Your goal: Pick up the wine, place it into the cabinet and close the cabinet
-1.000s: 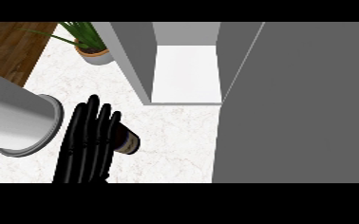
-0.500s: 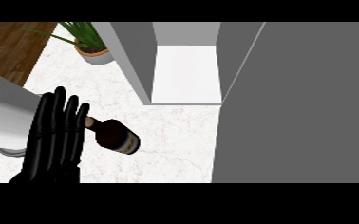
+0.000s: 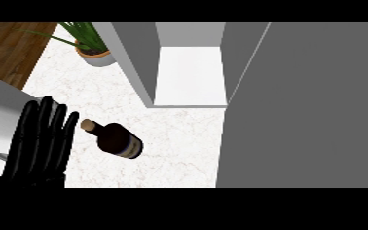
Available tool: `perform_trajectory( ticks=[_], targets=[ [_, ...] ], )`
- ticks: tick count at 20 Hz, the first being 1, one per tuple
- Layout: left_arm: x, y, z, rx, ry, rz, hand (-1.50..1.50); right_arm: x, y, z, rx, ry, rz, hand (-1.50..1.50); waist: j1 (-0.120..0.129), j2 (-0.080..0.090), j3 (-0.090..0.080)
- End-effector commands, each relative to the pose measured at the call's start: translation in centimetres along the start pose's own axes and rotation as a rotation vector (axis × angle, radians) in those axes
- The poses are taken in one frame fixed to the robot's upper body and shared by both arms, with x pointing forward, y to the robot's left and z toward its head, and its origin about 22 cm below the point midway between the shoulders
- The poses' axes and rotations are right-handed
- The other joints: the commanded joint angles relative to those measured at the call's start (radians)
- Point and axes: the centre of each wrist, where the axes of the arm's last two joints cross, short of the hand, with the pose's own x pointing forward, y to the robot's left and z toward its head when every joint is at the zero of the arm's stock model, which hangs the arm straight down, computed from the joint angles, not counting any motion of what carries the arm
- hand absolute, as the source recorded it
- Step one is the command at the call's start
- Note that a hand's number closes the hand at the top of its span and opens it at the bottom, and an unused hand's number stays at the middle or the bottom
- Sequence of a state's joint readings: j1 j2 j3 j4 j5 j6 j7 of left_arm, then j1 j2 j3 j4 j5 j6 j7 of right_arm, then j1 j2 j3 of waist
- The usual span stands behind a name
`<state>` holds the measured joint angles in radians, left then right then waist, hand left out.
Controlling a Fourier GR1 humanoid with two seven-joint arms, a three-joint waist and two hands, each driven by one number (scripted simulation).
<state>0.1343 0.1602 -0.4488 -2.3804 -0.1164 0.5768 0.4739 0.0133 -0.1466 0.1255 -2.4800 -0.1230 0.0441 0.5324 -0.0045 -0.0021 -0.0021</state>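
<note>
The wine bottle (image 3: 117, 140) is dark with a pale label and a cork, and its neck points to the upper left on the white marble counter (image 3: 179, 136). My left hand (image 3: 39, 141) is at the lower left, fingers straight and open, just left of the bottle's neck and apart from it. The cabinet (image 3: 191, 75) stands open behind the bottle and shows a bare white shelf. Its grey door (image 3: 302, 107) fills the right side. My right hand does not show.
A potted plant (image 3: 96, 53) stands at the back left beside the cabinet's left wall (image 3: 133, 58). A grey-white object (image 3: 7, 102) sits at the left edge, partly behind my hand. Brown wood (image 3: 22, 48) lies beyond the counter's far left edge.
My left hand has slid left off the bottle, which it covered a second ago. The whole bottle now shows.
</note>
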Motion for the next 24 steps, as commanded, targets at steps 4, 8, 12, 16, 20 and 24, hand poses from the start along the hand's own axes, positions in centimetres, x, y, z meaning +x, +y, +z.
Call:
perform_trajectory(
  ticks=[4,8,12,16,20,24],
  targets=[
    [-2.6,2.9,-1.2,-0.031,0.04,0.051,-1.5,2.0,0.3,1.4,0.033,-0.052,-0.041,-1.5,0.002,0.001,0.001],
    [-5.5,4.6,-1.0,-0.009,0.066,0.06,-1.5,3.3,0.8,2.0,0.015,-0.046,-0.039,-1.5,0.003,0.0,0.0],
    [-7.7,5.3,-1.8,0.015,0.041,0.013,-1.5,2.6,0.3,2.7,0.038,-0.043,-0.027,-1.5,-0.002,0.0,0.002],
    [-9.4,6.3,-1.3,0.038,0.024,0.036,-1.5,2.5,0.2,2.7,0.026,-0.043,-0.029,-1.5,0.0,0.0,0.002],
    [-10.8,8.1,-1.5,0.033,0.033,0.01,-1.5,3.3,-0.2,1.5,0.022,-0.051,-0.01,-1.5,0.003,0.001,0.001],
    [-12.1,9.4,-1.5,0.034,0.047,0.027,-1.5,3.0,0.4,1.7,0.023,-0.052,-0.038,-1.5,0.003,0.0,0.002]
  ],
)
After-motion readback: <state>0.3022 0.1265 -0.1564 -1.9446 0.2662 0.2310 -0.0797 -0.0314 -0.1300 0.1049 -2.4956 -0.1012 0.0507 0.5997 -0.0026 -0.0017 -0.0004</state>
